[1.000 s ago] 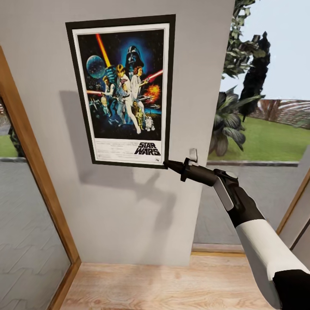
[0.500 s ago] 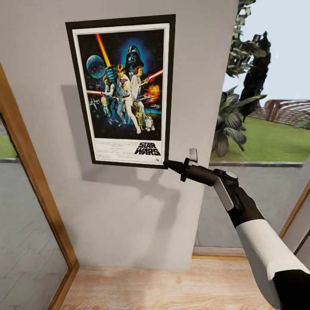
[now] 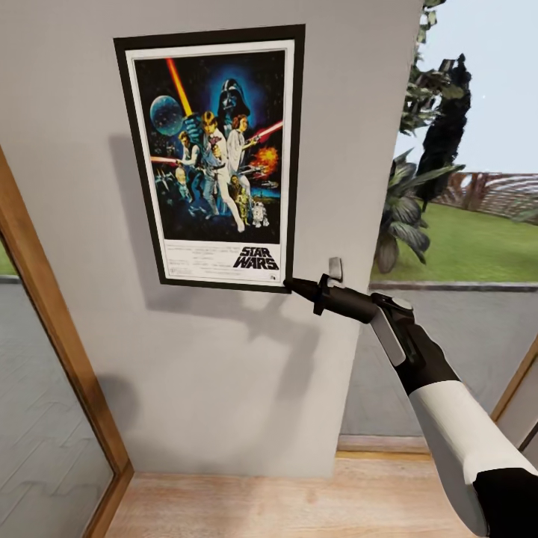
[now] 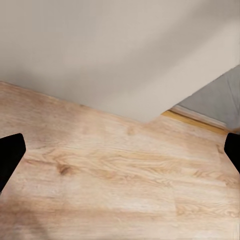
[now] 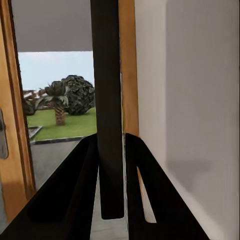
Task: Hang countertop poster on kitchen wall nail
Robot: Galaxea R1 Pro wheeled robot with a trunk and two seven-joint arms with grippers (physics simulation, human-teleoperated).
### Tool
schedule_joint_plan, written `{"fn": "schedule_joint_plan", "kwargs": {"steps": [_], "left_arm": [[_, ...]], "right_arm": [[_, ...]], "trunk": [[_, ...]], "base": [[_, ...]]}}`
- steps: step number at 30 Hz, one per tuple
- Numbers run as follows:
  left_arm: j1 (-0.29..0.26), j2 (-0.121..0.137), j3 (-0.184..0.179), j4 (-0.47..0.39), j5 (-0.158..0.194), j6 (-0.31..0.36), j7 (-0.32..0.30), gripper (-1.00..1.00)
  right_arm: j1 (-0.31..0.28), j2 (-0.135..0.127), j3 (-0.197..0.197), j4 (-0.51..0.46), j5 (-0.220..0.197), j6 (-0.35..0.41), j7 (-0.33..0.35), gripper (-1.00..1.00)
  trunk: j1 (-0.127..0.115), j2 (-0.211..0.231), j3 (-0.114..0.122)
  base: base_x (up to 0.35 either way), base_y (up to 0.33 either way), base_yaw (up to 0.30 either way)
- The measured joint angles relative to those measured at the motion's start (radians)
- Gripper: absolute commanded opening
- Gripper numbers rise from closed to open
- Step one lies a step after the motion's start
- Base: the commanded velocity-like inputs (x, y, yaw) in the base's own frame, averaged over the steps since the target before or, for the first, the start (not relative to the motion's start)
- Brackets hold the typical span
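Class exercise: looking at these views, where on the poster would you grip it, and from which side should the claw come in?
Grip the poster at its lower right corner, coming in edge-on from the right. It is a thin flat panel held upright close to the wall, so only its edge fits between fingers. The right claw is already clamped there; the right wrist view shows the frame edge between its fingers.

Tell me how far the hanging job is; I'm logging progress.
Done so far: the black-framed Star Wars poster is held up close to the grey wall. In hand: the right gripper is shut on its lower right corner, the black edge between the fingers. Left: bringing it to the wall, hanging it on a nail, then releasing.
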Motion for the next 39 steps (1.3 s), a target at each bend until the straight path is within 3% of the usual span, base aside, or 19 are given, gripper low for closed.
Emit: {"fn": "schedule_joint_plan", "kwargs": {"steps": [9, 39], "left_arm": [[0.000, 0.000, 0.000, 0.000, 0.000, 0.000, 0.000, 1.00], [0.000, 0.000, 0.000, 0.002, 0.000, 0.000, 0.000, 1.00]], "right_arm": [[0.000, 0.000, -0.001, 0.000, 0.000, 0.000, 0.001, -1.00], [0.000, 0.002, 0.000, 0.009, -0.003, 0.002, -0.001, -1.00]], "trunk": [[0.000, 0.000, 0.000], [0.000, 0.000, 0.000]], "base": [[0.151, 0.000, 0.000], [0.013, 0.000, 0.000]]}}
